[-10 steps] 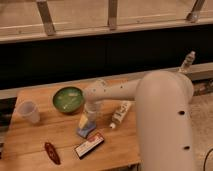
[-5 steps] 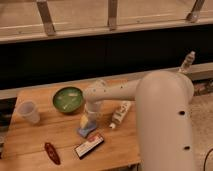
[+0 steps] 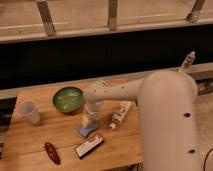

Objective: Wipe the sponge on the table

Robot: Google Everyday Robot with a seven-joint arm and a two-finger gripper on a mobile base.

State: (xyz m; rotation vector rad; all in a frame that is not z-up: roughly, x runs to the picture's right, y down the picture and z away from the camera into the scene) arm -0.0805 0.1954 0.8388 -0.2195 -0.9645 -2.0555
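Seemingly little has changed over the last second. The arm reaches down at the same spot near the middle of the worktop (image 3: 35,142), and the end effector (image 3: 90,120) sits directly over the sponge (image 3: 87,132), as it did in both earlier views. The sponge has not visibly slid along the wood either. My reading is that this is the gripper just closing over the sponge to grasp it. The pictures do not settle whether any wiping has been done.

The end effector comes down onto the sponge's far side from above. I cannot tell whether it is clamped on the pad yet.

The sponge lies flat on the planks, between the green bowl (image 3: 68,98) behind it and the flat black-and-white box (image 3: 89,145) just in front of it. A white bottle lying on its side (image 3: 120,114) is near on the right. A clear plastic cup (image 3: 29,111) and a dark red packet (image 3: 51,152) sit well apart to the left.

What shows of the light-blue pad looks wider than deep. Its long axis seems to run roughly along the worktop's near edge, perhaps rising slightly toward the right. Its far end is covered, so this is a tentative reading.
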